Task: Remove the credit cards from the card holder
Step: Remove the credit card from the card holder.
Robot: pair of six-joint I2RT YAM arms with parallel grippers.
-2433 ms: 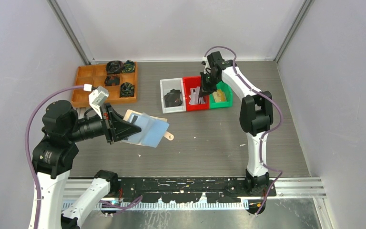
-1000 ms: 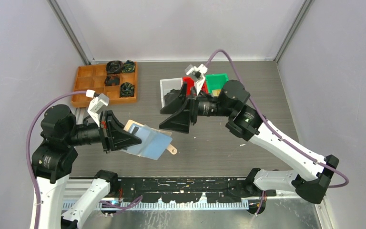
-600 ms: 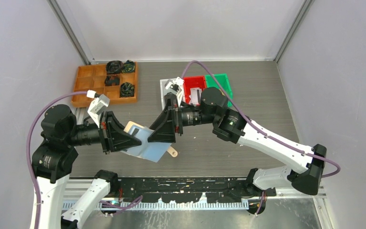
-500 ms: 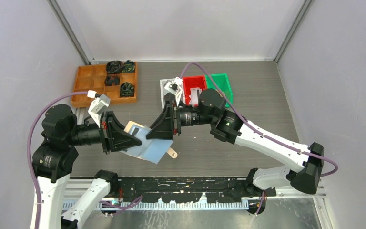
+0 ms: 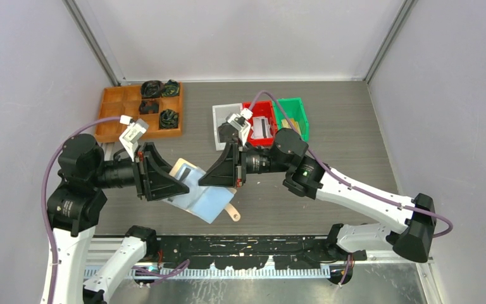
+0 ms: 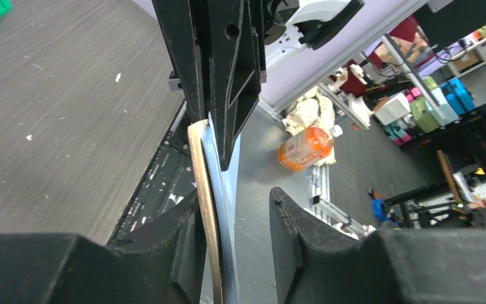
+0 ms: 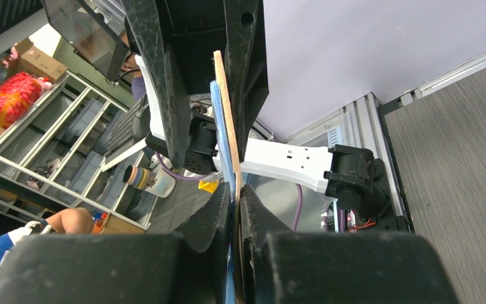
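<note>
1. The grey bench point(image 5: 354, 145) carries all the containers. Both arms meet over its near-left part.
2. At the far left we see a wooden compartment tray point(image 5: 114, 101). Four of its cells on the right side each hold a black tangled lump point(image 5: 153, 88).
3. Three small bins stand in a row at the far middle.
   - The white bin point(image 5: 220, 113) holds another black lump point(image 5: 228, 133).
   - The red bin point(image 5: 264, 104) holds pale credit cards point(image 5: 262, 126).
   - The green bin point(image 5: 294, 104) holds a tan item point(image 5: 293, 124).
4. The card holder point(image 5: 205, 196) hangs between the arms, pale blue pockets up and tan tab point(image 5: 233, 214) toward the near edge. The right jaws are clamped on it. The left jaws stand parted around its other edge, one finger touching and the other apart.
5. We can see that at least one card remains in the holder.
</note>
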